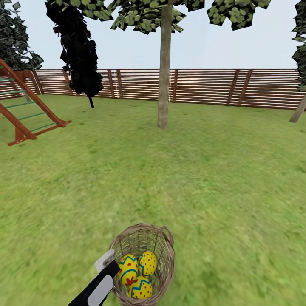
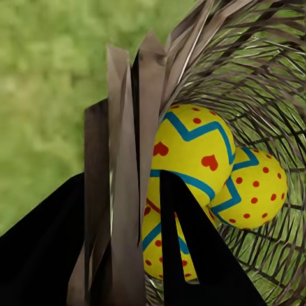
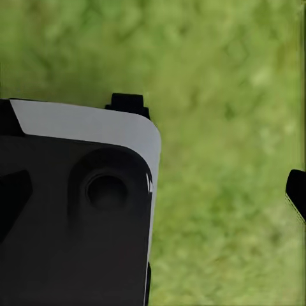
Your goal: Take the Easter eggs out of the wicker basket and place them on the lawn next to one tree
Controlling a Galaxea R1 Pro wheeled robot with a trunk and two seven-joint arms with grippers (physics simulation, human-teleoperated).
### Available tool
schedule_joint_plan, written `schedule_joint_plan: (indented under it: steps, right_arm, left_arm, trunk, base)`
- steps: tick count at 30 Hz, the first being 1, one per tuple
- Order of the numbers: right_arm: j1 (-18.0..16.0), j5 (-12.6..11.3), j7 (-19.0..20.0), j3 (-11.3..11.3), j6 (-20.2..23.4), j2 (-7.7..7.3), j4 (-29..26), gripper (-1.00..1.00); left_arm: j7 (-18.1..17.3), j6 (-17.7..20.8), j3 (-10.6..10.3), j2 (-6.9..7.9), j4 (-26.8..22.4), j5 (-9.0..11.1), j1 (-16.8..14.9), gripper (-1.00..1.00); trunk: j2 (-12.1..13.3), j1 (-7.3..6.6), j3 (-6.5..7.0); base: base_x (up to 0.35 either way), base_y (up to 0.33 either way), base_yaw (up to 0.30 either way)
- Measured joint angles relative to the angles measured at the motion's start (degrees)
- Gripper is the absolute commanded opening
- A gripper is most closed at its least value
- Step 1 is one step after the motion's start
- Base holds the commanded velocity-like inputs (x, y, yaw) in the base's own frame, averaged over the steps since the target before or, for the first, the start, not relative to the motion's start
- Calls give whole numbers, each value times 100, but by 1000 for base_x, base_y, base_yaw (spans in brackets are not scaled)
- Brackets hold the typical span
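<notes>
Gripping the wicker basket (image 1: 144, 255) at its near-left rim, the left gripper (image 1: 108, 270) has its two dark fingers either side of the woven wall: in the left wrist view one finger (image 2: 197, 255) sits inside the basket against the eggs, the other (image 2: 44, 248) outside over grass, the rim strips (image 2: 127, 159) pinched between them. Left gripper is clamped on the basket rim

Basket holds all three Easter eggs (image 1: 138, 274), bunched together and touching. Nearest egg (image 1: 141, 288) has a blue zigzag and red dots; the one beside the gripper (image 1: 127, 267) carries blue zigzags and red hearts; the third (image 1: 147, 262) is red-dotted, on the side away from the gripper. A small loop handle (image 1: 168, 233) shows at the far-right rim

Right wrist view: a black and white arm housing (image 3: 76, 210) over blurred grass, with a dark fingertip (image 3: 297, 191) at the frame edge. The right gripper is apart

Beyond the basket, the lawn (image 1: 212, 170) runs open and patchy. Straight beyond stands the tree (image 1: 164, 72), pale trunk bare, well apart from the basket. Left of that trunk, further back, a narrow black-leaved tree (image 1: 78, 55). Further left again, a red-brown wooden climbing frame (image 1: 25, 110) with green rungs. A slatted wooden fence (image 1: 212, 87) closes the far edge behind the tree
</notes>
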Motion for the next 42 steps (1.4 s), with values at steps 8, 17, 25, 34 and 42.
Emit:
schedule_joint_plan:
  steps: [8,17,25,34,42]
  right_arm:
    - [0,-7,0,-1,0,0,7,100]
    - [0,-1,0,-1,2,0,10,100]
    - [0,-27,0,-1,2,0,1,100]
    - [0,6,0,-1,3,-6,7,100]
    - [0,-11,0,-1,1,0,1,100]
  left_arm:
    - [0,0,0,0,0,3,0,-100]
    - [0,0,0,0,-1,0,1,-100]
    - [0,0,0,0,0,-4,-1,-100]
    - [0,0,0,0,0,-4,0,-100]
    - [2,0,0,0,0,0,0,-100]
  trunk:
    - [0,0,0]
    - [0,0,0]
    - [0,0,0]
    - [0,0,0]
    - [0,0,0]
  base:
    - [340,0,0]
    - [340,0,56]
    - [340,0,23]
    - [340,0,62]
    - [340,0,0]
